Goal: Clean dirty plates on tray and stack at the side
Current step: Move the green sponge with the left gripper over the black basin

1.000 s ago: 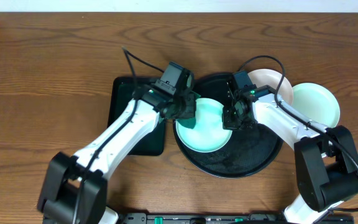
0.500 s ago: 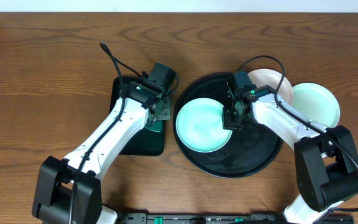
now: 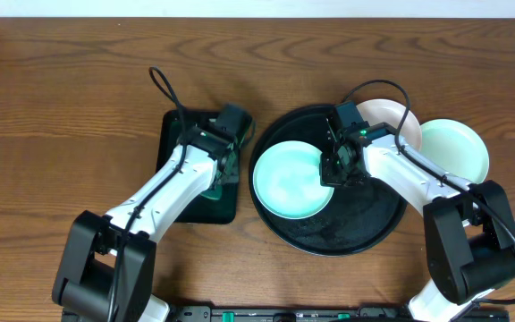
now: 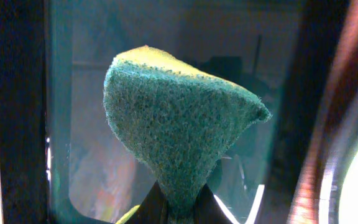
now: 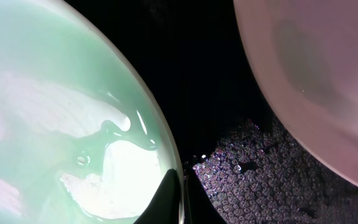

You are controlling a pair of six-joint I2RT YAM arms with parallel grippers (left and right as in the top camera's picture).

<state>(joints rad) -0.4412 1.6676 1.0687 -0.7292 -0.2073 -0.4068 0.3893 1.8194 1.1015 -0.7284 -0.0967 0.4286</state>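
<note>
Far left, the wooden counter [image 3: 61, 107] carries the small black rectangular tray [image 3: 175, 152], long side running front to back. Over it hangs the left claw [image 4: 178, 208], clenched tight on a sponge [image 4: 179, 137]. The wrist view shows the sponge pinched at its narrow end and flaring out away from the fingertips. Its green scouring face is toward the lens, with a strip of yellow along the far edge. The rectangular tray's glossy floor sits beneath it; whether the sponge touches that floor I cannot tell.

Moving right, the big round black tray [image 3: 347, 228] holds the mint plate [image 3: 286, 179] in its left half. The plate is face up and round, so it has no long axis to call. Its surface gleams with wet streaks and a small pooled patch near the rim.

The right claw [image 3: 333, 172] reaches in from the right and is clamped shut on that plate's right-hand rim, fingertips meeting at the edge. The tray floor beside it is speckled with fine droplets.

Further right, the white plate [image 3: 392, 114] sits at the tray's back-right edge, partly over the rim. The second mint plate [image 3: 459, 148] lies face up on the counter just beside it, outside the tray.
</note>
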